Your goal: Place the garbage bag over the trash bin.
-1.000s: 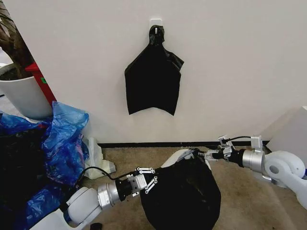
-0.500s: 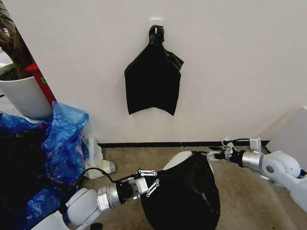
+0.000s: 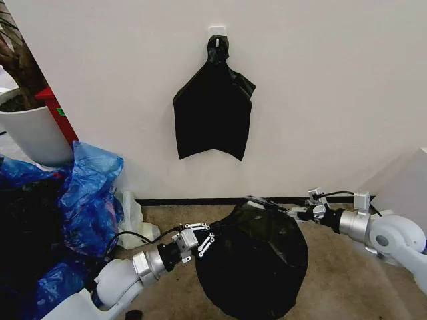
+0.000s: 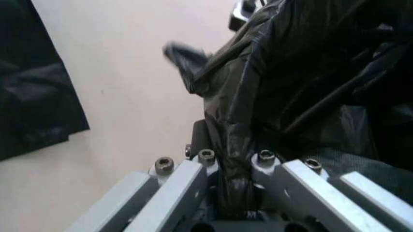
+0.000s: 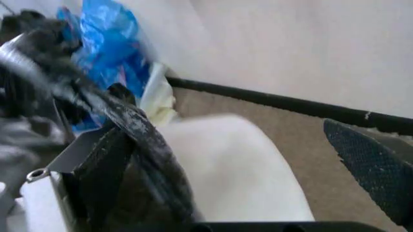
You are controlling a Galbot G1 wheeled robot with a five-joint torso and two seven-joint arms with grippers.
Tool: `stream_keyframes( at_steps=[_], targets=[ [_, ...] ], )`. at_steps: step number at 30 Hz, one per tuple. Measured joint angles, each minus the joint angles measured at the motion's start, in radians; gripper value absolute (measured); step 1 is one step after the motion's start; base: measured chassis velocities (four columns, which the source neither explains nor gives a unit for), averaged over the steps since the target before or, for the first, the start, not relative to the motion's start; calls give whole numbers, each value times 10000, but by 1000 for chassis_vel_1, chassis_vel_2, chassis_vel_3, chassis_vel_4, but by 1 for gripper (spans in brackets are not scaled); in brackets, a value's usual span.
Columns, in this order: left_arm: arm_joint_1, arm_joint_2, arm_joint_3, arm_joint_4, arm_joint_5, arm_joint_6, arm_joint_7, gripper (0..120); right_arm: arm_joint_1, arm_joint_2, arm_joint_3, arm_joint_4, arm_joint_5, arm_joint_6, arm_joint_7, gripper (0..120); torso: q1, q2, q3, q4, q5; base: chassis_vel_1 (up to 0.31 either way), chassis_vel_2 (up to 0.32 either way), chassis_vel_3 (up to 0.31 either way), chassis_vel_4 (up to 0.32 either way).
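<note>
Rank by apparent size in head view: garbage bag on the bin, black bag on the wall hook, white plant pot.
1. Garbage bag, held by the left pincer.
2. Black bag on the wall hook; farther off, so the gap is unsure.
3. White plant pot, cut off by the frame edge.

I'm down in a plain indoor corner, a room in a home or an office, hard to tell which. A bare white wall (image 3: pixel 320 100) meets tan carpet (image 3: pixel 333 267) at a dark baseboard (image 3: pixel 200 201). A black bag (image 3: pixel 212 113) hangs on a wall hook (image 3: pixel 217 31), with a white plant pot (image 3: pixel 30 137) and crumpled blue plastic bags (image 3: pixel 87 193) at my left.
</note>
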Motion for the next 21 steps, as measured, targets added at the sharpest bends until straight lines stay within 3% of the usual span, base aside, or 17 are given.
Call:
stream_keyframes(
  at_steps=[9, 12, 16, 21],
  targets=[
    [115, 4, -47, 20, 189, 5, 275, 0, 323, -293, 83, 181, 1287, -484, 765, 100, 0, 0, 0, 1, 5, 0, 0, 0, 0],
    [112, 14, -117, 29, 246, -30, 361, 0, 348, -813, 71, 104, 1950, -682, 682, 100, 0, 0, 0, 0, 6, 0, 0, 0, 0],
    [39, -46, -187, 165, 108, -23, 458, 0, 181, -1474, 54, -50, 2086, -816, -23, 100, 0, 0, 0, 0, -1, 0, 0, 0, 0],
    [-9, -181, -262, 354, -331, 141, 628, 0, -277, -2271, -10, -813, 166, -734, -2123, 100, 0, 0, 0, -2, 2, 0, 0, 0, 0]
  ],
)
